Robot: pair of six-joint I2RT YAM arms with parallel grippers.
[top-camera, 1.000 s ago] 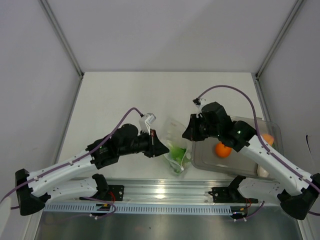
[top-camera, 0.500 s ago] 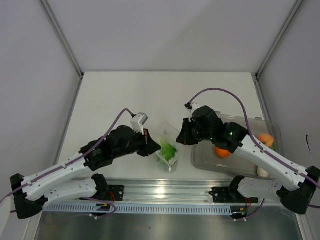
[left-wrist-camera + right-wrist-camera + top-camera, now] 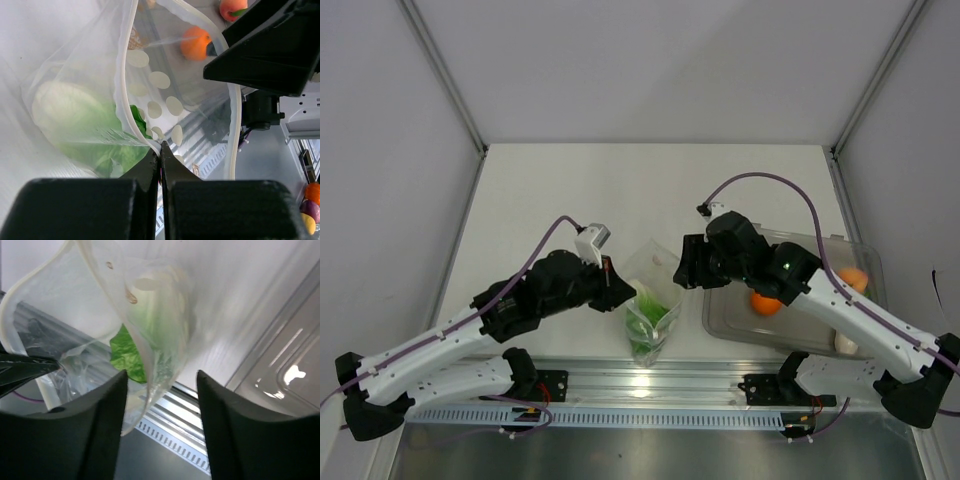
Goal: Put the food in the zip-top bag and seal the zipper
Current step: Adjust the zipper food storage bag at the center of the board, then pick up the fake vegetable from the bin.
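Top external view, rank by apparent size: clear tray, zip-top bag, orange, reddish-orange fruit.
1. clear tray
2. zip-top bag
3. orange and reddish-orange fruit: they look alike and both are partly hidden by the right arm, so I won't rank them.

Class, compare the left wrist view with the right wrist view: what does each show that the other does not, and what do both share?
Left wrist only: the round orange and reddish fruit, seen beyond the zip-top bag. Right wrist only: the bag's lower end between the right gripper's open jaws. Both: the bag with the lettuce inside.
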